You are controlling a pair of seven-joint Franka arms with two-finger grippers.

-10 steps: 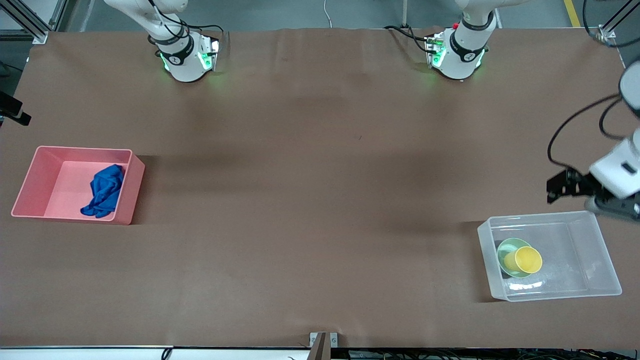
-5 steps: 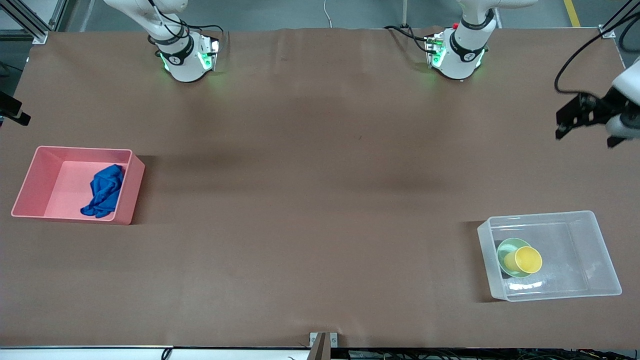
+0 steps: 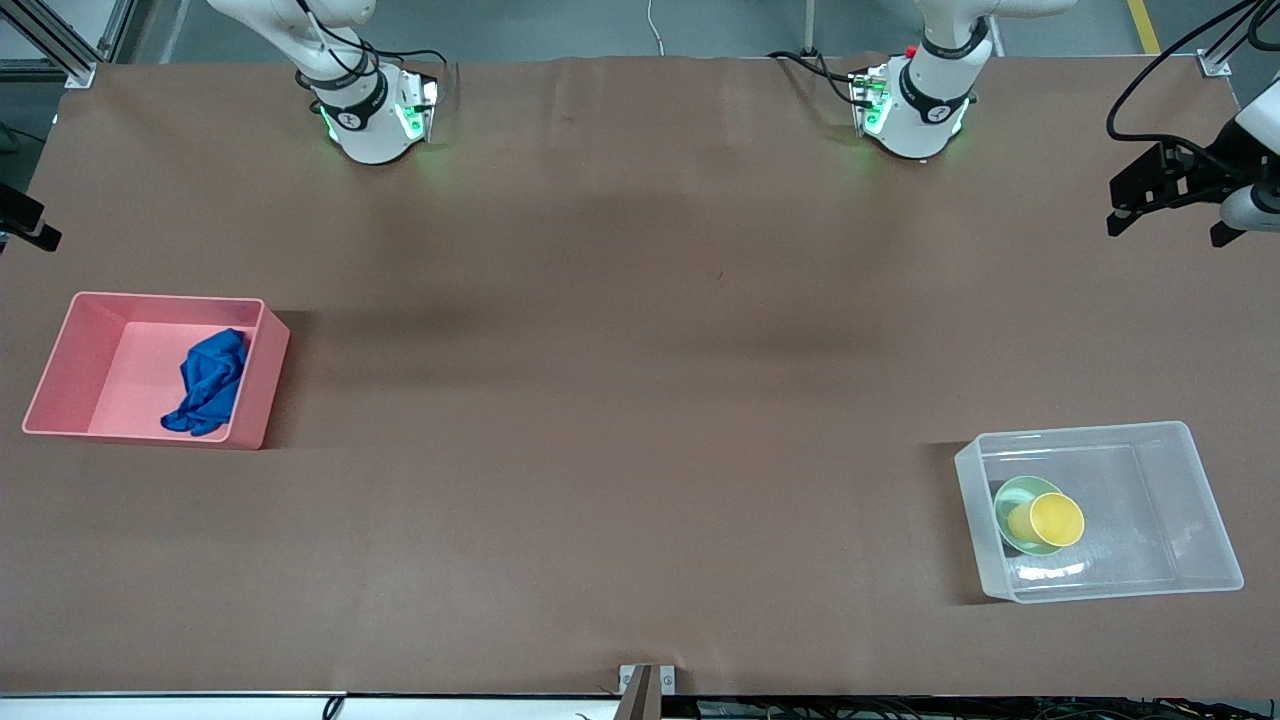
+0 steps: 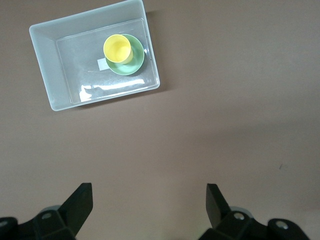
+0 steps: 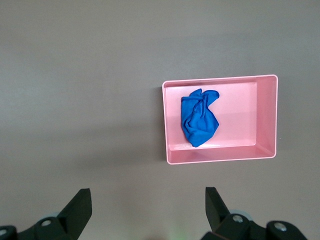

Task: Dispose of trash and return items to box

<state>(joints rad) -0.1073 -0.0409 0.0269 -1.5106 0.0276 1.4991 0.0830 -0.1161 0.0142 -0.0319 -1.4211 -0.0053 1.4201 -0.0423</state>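
Observation:
The yellow cup (image 3: 1056, 519) sits in the mint-green bowl (image 3: 1012, 495) inside the clear box (image 3: 1080, 432) at the left arm's end of the table. The left wrist view shows the cup (image 4: 117, 47), the bowl (image 4: 136, 64) and the box (image 4: 42, 65) from high up. The blue rag (image 3: 208, 382) lies in the pink bin (image 3: 165, 297) at the right arm's end. My left gripper (image 3: 1125, 205) is open and empty, high over bare table; it also shows in its wrist view (image 4: 149, 192). My right gripper (image 5: 148, 195) is open and empty, high above the table, with the rag (image 5: 199, 122) and the pink bin (image 5: 240, 115) in its wrist view. Part of it shows at the left edge of the front view.
Both arm bases (image 3: 375, 110) stand along the table edge farthest from the front camera. Brown table cover (image 3: 640, 400) lies bare between the two bins. A small metal bracket (image 3: 647, 680) sits at the near edge.
My left gripper has risen and drawn away from the clear box, toward the bases' edge of the table. The cup, bowl, rag and bins have not moved.

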